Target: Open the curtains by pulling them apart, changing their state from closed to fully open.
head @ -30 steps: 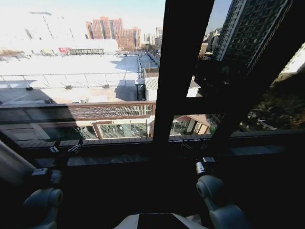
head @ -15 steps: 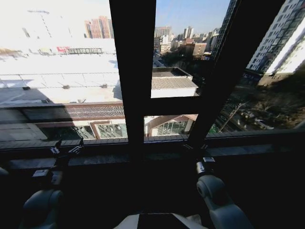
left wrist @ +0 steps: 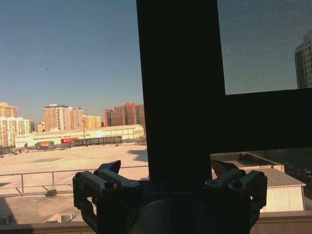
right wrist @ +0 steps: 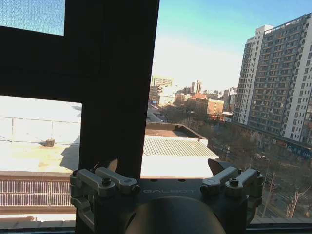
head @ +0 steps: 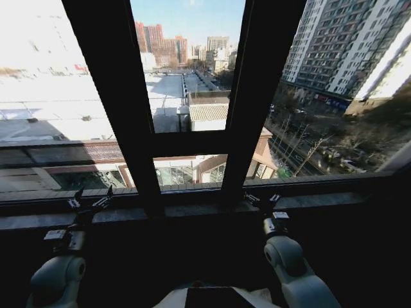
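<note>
The head view has swung, moving the black window frame leftward; no curtain fabric covers the glass. Left gripper and right gripper, lower frame, fingers spread, hold nothing, so opening looks finished

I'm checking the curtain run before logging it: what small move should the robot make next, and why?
Probably none beyond holding still or backing away: the window frame stands bare with no fabric across the glass, and both the left gripper and the right gripper sit open and low by the sill, holding nothing.

Both arms are cut off by the head view's lower edge, the room below the window frame lost in shadow
</note>
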Tool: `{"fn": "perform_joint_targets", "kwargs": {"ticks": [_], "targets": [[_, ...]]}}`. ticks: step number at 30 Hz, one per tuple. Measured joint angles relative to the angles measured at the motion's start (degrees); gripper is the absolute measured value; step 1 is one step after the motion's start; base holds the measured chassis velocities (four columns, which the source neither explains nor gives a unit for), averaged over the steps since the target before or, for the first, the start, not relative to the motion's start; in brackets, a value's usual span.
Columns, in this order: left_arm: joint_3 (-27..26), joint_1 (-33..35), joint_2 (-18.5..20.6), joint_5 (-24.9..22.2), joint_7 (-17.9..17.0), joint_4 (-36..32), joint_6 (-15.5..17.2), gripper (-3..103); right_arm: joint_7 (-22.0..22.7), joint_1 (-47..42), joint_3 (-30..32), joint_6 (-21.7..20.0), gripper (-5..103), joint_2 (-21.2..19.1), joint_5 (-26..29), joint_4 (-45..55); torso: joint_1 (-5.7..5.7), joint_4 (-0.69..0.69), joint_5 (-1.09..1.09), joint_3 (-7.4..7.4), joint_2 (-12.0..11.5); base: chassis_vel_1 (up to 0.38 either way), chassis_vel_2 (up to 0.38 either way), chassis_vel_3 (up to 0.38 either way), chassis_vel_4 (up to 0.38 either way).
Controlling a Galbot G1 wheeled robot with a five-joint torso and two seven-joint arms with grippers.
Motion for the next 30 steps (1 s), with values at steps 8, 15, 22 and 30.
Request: {"fn": "perform_joint_targets", "kwargs": {"ticks": [8, 15, 22, 30], "targets": [[0.0, 0.1, -0.2, 0.1, 0.0, 0.7, -0.6, 100, 0.2, -0.1, -0.4, 0.2, 100, 0.0, -1.0, 0.1, 0.02, -0.01, 0.01, 0.01, 0.0, -0.312, -0.369, 0.312, 0.363], [-0.1, 0.1, -0.3, 0.2, 0.1, 0.8, -0.7, 100, 0.1, -0.3, -1.1, 1.2, 100, 0.1, -1.6, -0.1, 0.04, -0.01, 0.08, 0.02, 0.0, -0.126, -0.369, 0.116, 0.375], [-0.3, 0.3, -0.2, 0.1, 0.1, 1.3, -1.7, 100, 0.1, -0.4, -1.7, 1.5, 100, 0.4, -2.0, -0.1, -0.03, -0.02, 0.03, -0.01, 0.0, 0.186, -0.262, -0.182, 0.244], [-0.5, 0.7, -0.2, 0.2, 0.0, 1.7, -2.6, 100, 0.1, -0.9, -1.7, 1.5, 100, 0.4, -2.3, 0.2, 0.02, 0.0, 0.02, 0.01, 0.0, 0.308, -0.249, -0.322, 0.247]]}}
